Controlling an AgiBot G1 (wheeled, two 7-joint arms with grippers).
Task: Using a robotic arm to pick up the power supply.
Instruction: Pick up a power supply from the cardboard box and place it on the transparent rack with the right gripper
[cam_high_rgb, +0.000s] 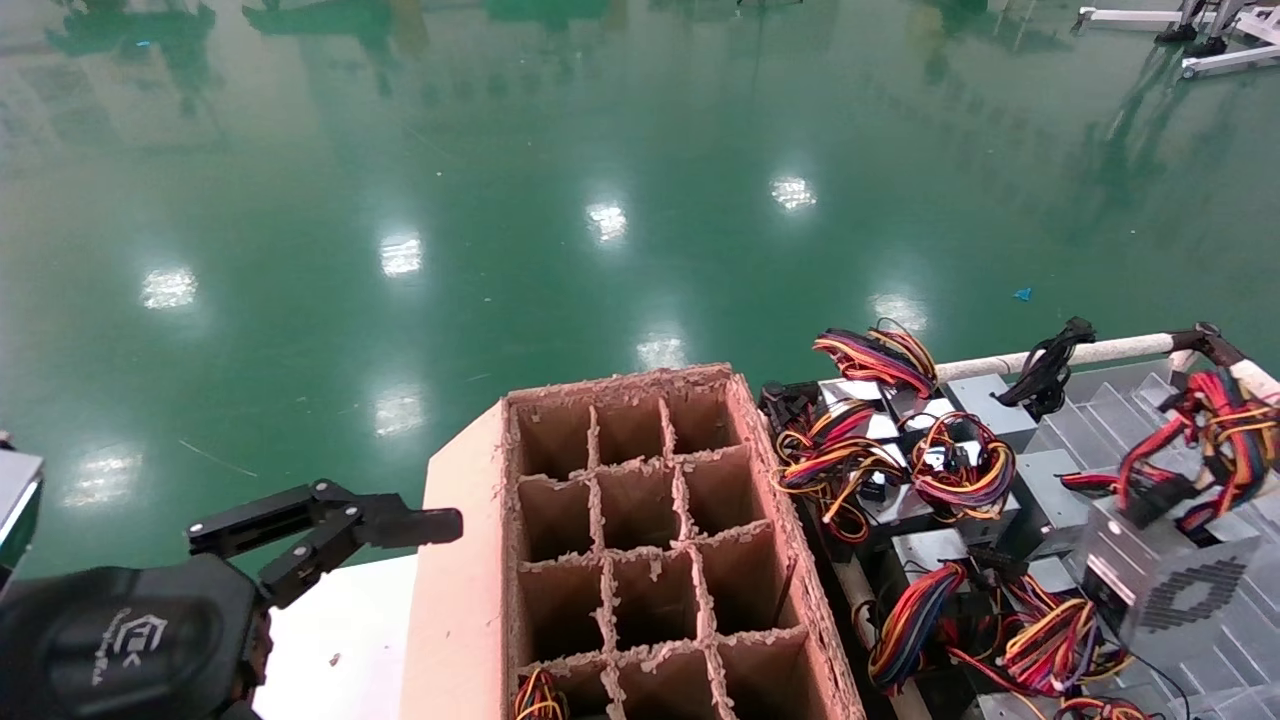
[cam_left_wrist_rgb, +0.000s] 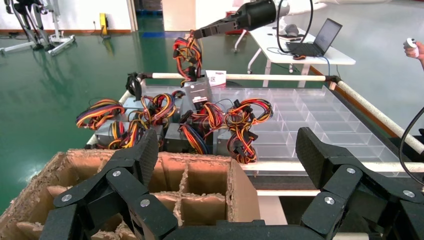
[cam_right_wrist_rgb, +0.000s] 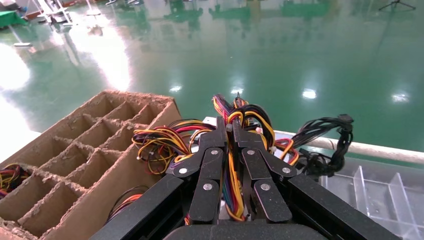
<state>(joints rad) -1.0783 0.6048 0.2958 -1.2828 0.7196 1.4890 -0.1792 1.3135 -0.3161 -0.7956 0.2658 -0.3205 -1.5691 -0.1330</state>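
Observation:
A grey power supply (cam_high_rgb: 1170, 575) with a honeycomb vent hangs tilted at the far right of the head view, above the bin. Its bundle of red, yellow and black wires (cam_high_rgb: 1215, 430) rises toward the frame edge. In the left wrist view the robotic arm (cam_left_wrist_rgb: 250, 15) holds that bundle from above, and the power supply (cam_left_wrist_rgb: 198, 90) dangles under it. My right gripper (cam_right_wrist_rgb: 229, 126) is shut on the coloured wires (cam_right_wrist_rgb: 227, 185). My left gripper (cam_high_rgb: 380, 520) is parked low on the left beside the cardboard box, and there the left gripper (cam_left_wrist_rgb: 227, 150) stands wide open, holding nothing.
A brown cardboard divider box (cam_high_rgb: 650, 520) stands in the middle, with wires in one near cell (cam_high_rgb: 535, 695). Several more power supplies with tangled cables (cam_high_rgb: 900, 470) lie in the bin to its right. A white rail (cam_high_rgb: 1090, 350) borders the bin, and clear plastic trays (cam_left_wrist_rgb: 310, 115) lie beyond.

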